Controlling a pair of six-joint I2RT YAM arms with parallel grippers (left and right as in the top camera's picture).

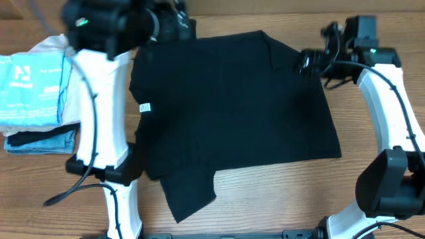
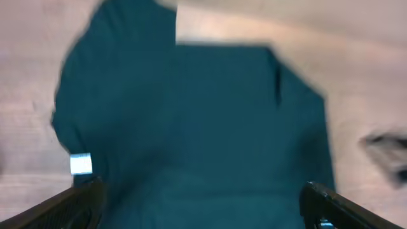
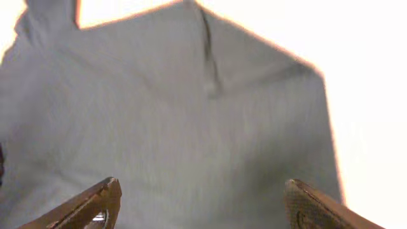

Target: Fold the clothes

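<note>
The clothes, a plain black T-shirt (image 1: 232, 113), lie spread flat across the middle of the wooden table, with one part sticking out toward the front edge (image 1: 189, 192). A small white label (image 1: 145, 107) shows at its left side. My left gripper (image 1: 174, 25) hovers over the shirt's far left corner; in the left wrist view the gripper (image 2: 203, 207) is open, with nothing but cloth (image 2: 203, 127) below. My right gripper (image 1: 307, 63) hangs over the shirt's far right edge. It (image 3: 203, 200) stands open above the fabric (image 3: 191, 114), holding nothing.
A stack of folded garments sits at the table's left edge: a light blue one with white print (image 1: 30, 86) on top, a pale pink-beige one (image 1: 53, 46) behind, and a blue one (image 1: 40, 141) beneath. The arm bases (image 1: 123, 199) stand along the front edge.
</note>
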